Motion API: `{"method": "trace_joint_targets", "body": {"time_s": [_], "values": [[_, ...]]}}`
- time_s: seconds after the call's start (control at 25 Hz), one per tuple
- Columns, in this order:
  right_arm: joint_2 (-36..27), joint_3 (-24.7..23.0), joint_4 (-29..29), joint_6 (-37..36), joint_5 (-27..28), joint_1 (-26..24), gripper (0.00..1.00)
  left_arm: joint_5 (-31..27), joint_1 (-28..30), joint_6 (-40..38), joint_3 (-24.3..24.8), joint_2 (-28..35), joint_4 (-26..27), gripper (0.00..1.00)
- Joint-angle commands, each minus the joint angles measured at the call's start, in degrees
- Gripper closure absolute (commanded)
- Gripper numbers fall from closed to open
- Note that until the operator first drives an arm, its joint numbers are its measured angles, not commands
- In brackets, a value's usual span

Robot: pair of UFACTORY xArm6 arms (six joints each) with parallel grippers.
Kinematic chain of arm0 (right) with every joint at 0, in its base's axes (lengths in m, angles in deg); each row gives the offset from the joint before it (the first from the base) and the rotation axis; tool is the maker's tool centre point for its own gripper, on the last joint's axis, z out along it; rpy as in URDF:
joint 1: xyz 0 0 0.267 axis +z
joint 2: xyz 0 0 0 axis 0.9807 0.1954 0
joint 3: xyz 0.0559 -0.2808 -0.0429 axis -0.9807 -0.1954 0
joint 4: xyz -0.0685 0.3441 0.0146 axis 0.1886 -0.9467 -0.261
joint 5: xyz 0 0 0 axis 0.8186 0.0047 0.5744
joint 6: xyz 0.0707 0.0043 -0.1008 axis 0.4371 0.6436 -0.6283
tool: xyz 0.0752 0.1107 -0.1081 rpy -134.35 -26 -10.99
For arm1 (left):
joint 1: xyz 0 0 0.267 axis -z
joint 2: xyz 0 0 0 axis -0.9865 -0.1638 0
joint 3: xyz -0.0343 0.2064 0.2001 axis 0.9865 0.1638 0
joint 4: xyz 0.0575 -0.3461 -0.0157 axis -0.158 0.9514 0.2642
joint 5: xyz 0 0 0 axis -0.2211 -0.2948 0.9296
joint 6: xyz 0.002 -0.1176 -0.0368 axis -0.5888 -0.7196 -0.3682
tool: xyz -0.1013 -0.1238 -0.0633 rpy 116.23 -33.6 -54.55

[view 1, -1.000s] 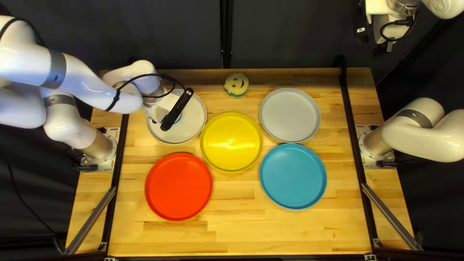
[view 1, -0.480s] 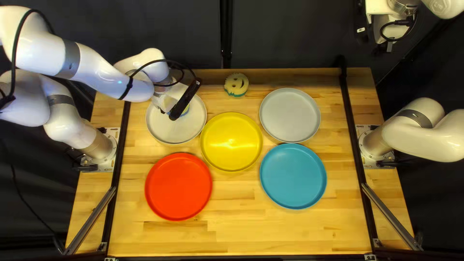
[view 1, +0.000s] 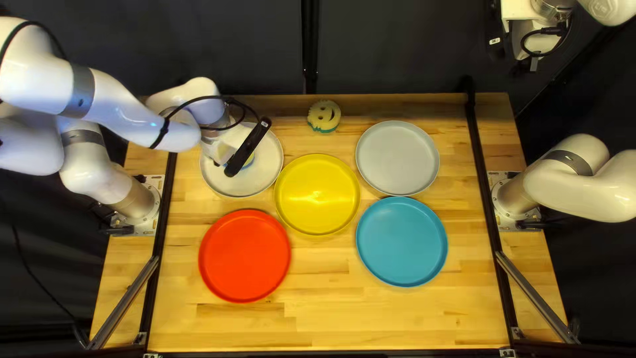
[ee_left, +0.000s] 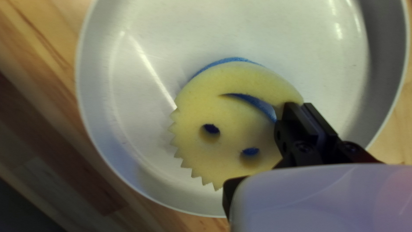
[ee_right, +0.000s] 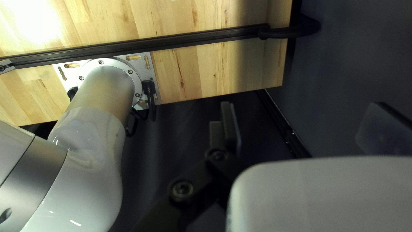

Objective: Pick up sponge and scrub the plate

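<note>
In the top left view my left gripper (view 1: 230, 146) is over the white plate (view 1: 218, 183) at the table's far left, with a sliver of sponge (view 1: 249, 160) showing beside it. The left wrist view shows that gripper (ee_left: 298, 112) pinching the edge of the round yellow smiley sponge (ee_left: 231, 111) beside its mouth slot. Blue backing peeks out along the rim. The sponge is inside the raised rim of the plate (ee_left: 137, 47); whether its whole underside touches is hidden. My right gripper (view 1: 535, 41) hangs beyond the table's far right corner, and in its wrist view the gripper (ee_right: 300, 129) stands widely open, holding nothing.
A yellow plate (view 1: 317, 194) is just right of the white one, with a red plate (view 1: 245, 256) nearer the front. A grey plate (view 1: 397, 158) and a blue plate (view 1: 402, 242) lie farther right. Another smiley sponge (view 1: 324, 116) rests near the far edge.
My left gripper and its sponge first shifted right and toward the far edge, then came back left and nearer over the white plate. The right arm stayed still.
</note>
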Motion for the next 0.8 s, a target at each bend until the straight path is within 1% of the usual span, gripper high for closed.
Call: {"method": "trace_joint_targets", "body": {"time_s": [0.04, 0.2, 0.32, 0.68, 0.8], "values": [[0.0, 0.0, 0.0, 0.0, 0.0, 0.0, 0.0, -0.11, 1.7, -1.68, 1.7, 2.09, 0.41, 1.0], [0.0, 0.0, 0.0, 0.0, 0.0, 0.0, 0.0, -1.04, 4.8, -5.14, 3.43, 5.27, 0.11, 1.0], [0.0, 0.0, 0.0, 0.0, 0.0, 0.0, 0.0, -0.94, 5.61, -5.88, 3.64, 5.68, 0.21, 1.0], [0.0, 0.0, 0.0, 0.0, 0.0, 0.0, 0.0, 0.77, 6.65, -5.38, 0.09, 1.27, 0.68, 1.0], [0.0, 0.0, 0.0, 0.0, 0.0, 0.0, 0.0, 2.17, 6.1, -3.61, -2.25, -2.44, 1.27, 1.0]]}}
